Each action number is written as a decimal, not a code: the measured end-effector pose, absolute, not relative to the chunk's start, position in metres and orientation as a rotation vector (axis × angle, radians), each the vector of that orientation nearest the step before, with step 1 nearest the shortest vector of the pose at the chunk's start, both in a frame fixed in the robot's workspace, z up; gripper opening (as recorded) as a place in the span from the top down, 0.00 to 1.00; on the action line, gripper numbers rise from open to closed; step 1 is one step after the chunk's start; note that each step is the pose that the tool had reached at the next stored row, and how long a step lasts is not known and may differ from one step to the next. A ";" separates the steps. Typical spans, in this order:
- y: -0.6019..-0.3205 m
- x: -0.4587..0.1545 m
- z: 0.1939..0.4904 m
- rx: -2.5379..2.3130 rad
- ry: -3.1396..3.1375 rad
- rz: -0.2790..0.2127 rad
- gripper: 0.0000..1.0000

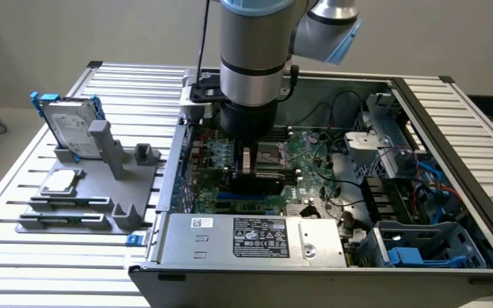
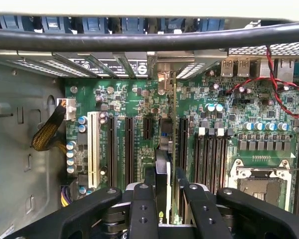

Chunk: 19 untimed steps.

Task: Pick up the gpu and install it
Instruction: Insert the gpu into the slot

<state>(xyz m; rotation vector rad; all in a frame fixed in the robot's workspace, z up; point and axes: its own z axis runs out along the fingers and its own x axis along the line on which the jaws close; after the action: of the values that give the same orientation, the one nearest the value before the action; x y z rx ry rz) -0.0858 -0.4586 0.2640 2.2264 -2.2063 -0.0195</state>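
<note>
Halfway, by my judgement: pickup done, gpu [image 2: 164, 144] clamped edge-on between the gripper [image 2: 164, 189] fingers inside the computer case [image 1: 452, 109], over the motherboard [image 2: 139, 99] expansion slots, bracket toward the case's rear wall. Cannot tell whether it is seated.

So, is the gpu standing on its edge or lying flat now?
On its edge: the gpu is held upright in the end effector, over the motherboard slots. Seated or not: cannot tell.

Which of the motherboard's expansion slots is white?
The outermost long slot, next to the grey case wall; the other slots are black or blue.
</note>
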 end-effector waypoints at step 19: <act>-0.460 -0.087 0.257 2.226 -2.205 -0.024 0.74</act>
<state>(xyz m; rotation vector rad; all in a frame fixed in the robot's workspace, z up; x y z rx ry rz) -0.0866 -0.4603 0.2568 2.2255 -2.2055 -0.0241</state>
